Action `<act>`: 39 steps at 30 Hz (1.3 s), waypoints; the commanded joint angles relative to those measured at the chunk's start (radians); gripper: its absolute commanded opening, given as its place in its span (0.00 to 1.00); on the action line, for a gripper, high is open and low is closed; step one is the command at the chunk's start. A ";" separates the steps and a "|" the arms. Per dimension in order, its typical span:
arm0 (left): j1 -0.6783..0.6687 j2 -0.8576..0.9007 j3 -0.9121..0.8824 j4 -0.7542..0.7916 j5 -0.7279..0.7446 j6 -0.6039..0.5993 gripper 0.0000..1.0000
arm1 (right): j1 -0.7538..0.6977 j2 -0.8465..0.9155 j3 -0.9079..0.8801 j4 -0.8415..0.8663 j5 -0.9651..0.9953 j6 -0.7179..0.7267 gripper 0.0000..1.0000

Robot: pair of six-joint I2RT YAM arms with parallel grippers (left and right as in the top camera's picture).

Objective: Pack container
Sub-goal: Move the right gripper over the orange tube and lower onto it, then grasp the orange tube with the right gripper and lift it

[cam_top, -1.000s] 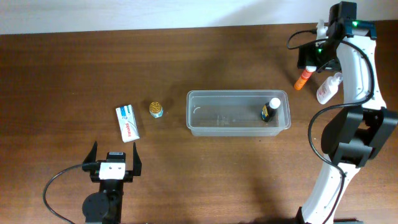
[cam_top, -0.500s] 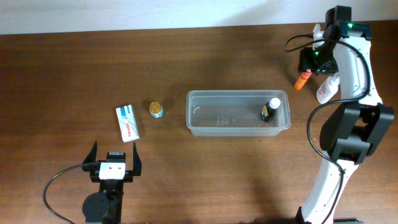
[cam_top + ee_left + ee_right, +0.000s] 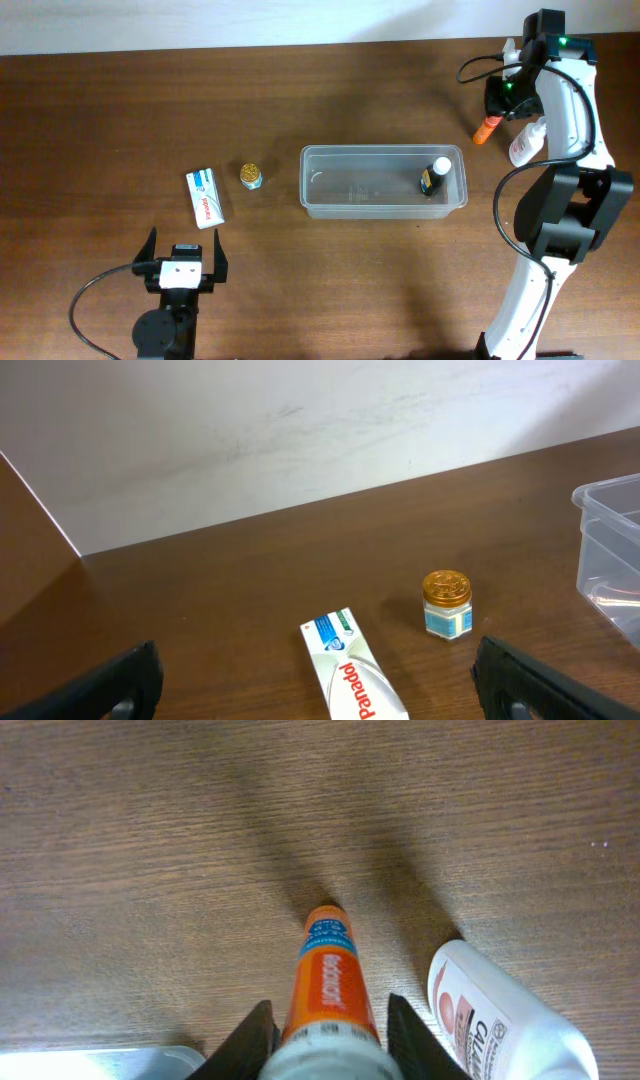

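Note:
The clear container (image 3: pixel 360 187) stands at the table's middle, and a small dark bottle (image 3: pixel 434 177) stands upright at its right end. To its far right lies an orange tube (image 3: pixel 487 128) beside a white bottle (image 3: pixel 525 145). My right gripper (image 3: pixel 503 98) is over the tube. In the right wrist view the right gripper (image 3: pixel 330 1020) is shut on the orange tube (image 3: pixel 328 965), its fingers pressing both sides near the white cap end. My left gripper (image 3: pixel 184 243) rests open near the front left, holding nothing.
A white Panadol box (image 3: pixel 204 198) and a small gold-lidded jar (image 3: pixel 250 176) lie left of the container. In the left wrist view the box (image 3: pixel 350 670) and jar (image 3: pixel 446 603) sit ahead of the open left gripper (image 3: pixel 315 660). The white bottle (image 3: pixel 500 1020) lies close right of the tube.
The right gripper has closed from wide open onto the orange tube, after lowering slightly. The left arm has not moved.

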 commanded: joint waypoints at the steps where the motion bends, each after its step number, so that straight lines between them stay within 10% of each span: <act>1: 0.007 -0.006 -0.005 -0.001 0.011 0.012 1.00 | -0.003 0.011 -0.006 -0.001 0.005 0.005 0.25; 27: 0.007 -0.006 -0.005 -0.001 0.011 0.012 0.99 | 0.000 -0.047 0.568 -0.500 -0.147 0.045 0.24; 39: 0.007 -0.006 -0.005 -0.001 0.011 0.012 0.99 | 0.153 -0.167 0.568 -0.500 -0.257 0.095 0.24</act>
